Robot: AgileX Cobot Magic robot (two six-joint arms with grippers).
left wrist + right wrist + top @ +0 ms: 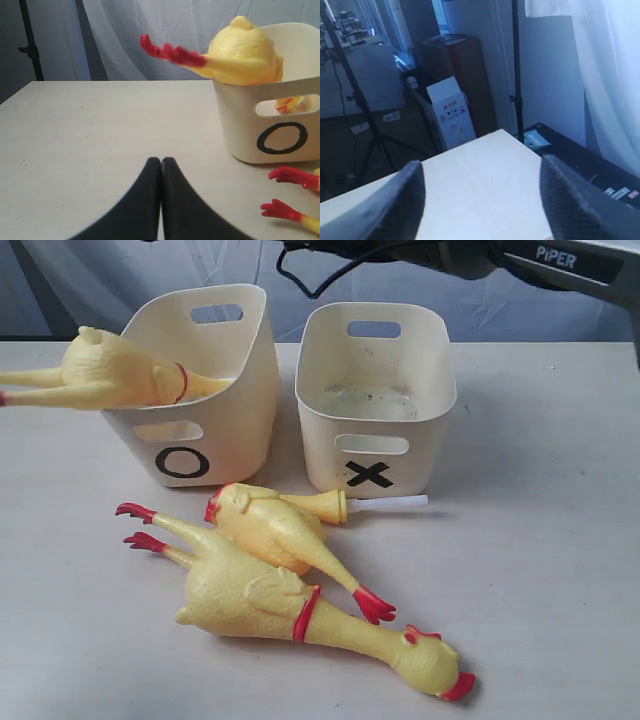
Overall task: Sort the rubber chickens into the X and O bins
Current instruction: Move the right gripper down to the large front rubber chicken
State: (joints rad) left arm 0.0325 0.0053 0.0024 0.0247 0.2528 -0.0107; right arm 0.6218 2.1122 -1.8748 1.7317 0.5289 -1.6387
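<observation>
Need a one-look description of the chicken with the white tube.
Start at the X bin. Just in front of it, the smaller rubber chicken lies against a larger rubber chicken, nearer the bin. Only it has a white tube sticking out.

In the exterior view, your chicken (110, 370) is fully in view; its red feet are by the larger chicken's neck.

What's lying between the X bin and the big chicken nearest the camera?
The smaller chicken with the white tube lies there on the table, as the exterior view shows.
</observation>
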